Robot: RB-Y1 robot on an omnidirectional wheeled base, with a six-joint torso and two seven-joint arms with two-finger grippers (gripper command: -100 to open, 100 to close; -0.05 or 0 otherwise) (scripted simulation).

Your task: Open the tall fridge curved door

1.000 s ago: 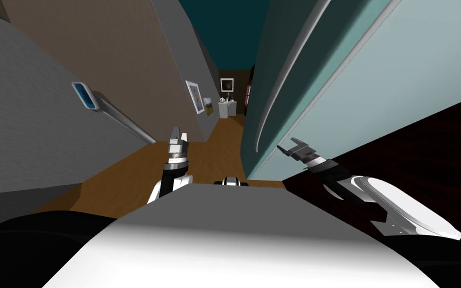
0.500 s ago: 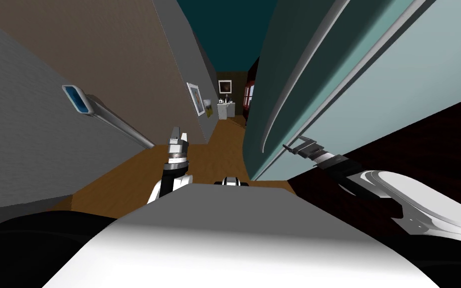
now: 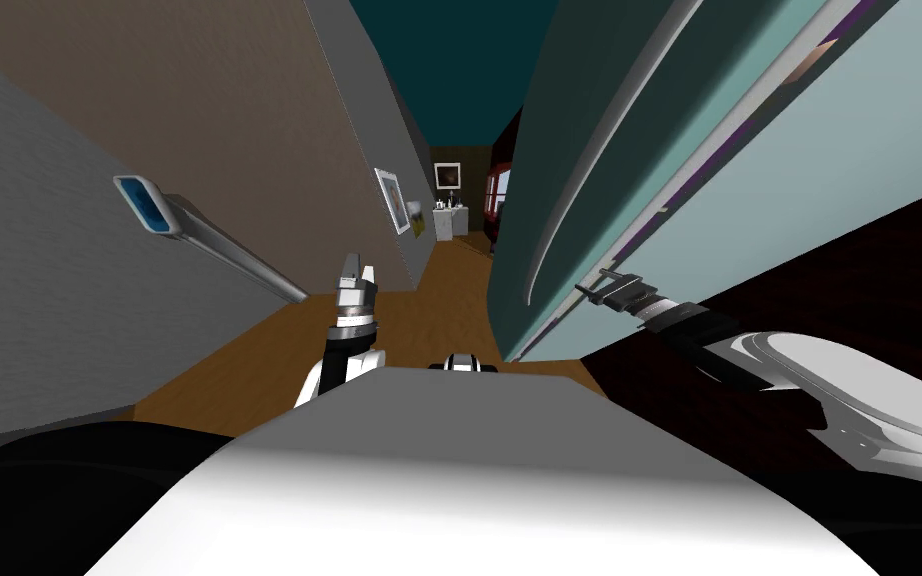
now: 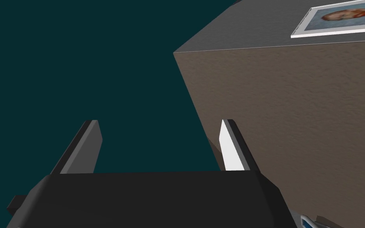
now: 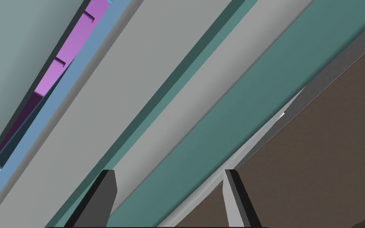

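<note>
fridge door: upper right of head view, cracked, purple interior shown | right gripper: blades apart at door edge, centre right | left gripper: blades apart, centre, idle | risk: edge may be lost, nothing being clamped

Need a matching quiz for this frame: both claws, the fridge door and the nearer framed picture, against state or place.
Things:
1. left claw
2. right claw
3. fridge door
4. nearer framed picture

States or places:
A. hangs on the grey wall
B. slightly ajar, purple strip in the gap
C. open, at the door's edge
D. open, above the wood floor, clear of the fridge

Pairs: 1-D, 2-C, 3-B, 4-A
</note>
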